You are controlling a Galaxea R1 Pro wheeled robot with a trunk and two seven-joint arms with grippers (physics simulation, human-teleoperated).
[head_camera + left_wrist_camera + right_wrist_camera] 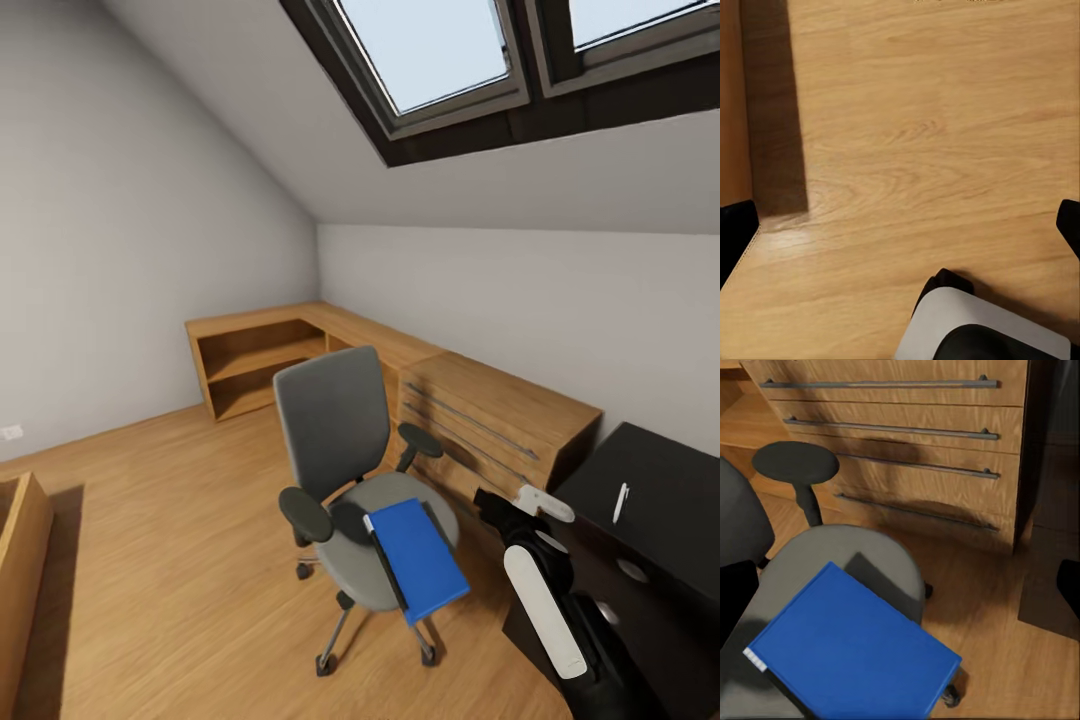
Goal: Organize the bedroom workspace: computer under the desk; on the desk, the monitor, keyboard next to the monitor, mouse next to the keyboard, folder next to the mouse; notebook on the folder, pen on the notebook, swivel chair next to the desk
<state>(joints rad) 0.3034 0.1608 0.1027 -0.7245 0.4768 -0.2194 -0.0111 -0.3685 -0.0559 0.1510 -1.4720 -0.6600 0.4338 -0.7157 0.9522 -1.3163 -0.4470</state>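
The blue folder point(420, 562) is carried flat on the grey seat of the swivel chair point(345, 440), which is stood on the wooden floor point(170, 560); a whitish pen point(620, 502) is laid on the black counter point(660, 490)

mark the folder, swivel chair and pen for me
folder point(422, 560): head view, middle of its blue cover.
swivel chair point(335, 420): head view, centre of the grey backrest.
pen point(620, 502): head view, mid-shaft, on the black desk.

folder point(420, 562) bright blue | swivel chair point(335, 425) grey, black armrests | desk point(665, 500) matte black | pen point(620, 501) whitish
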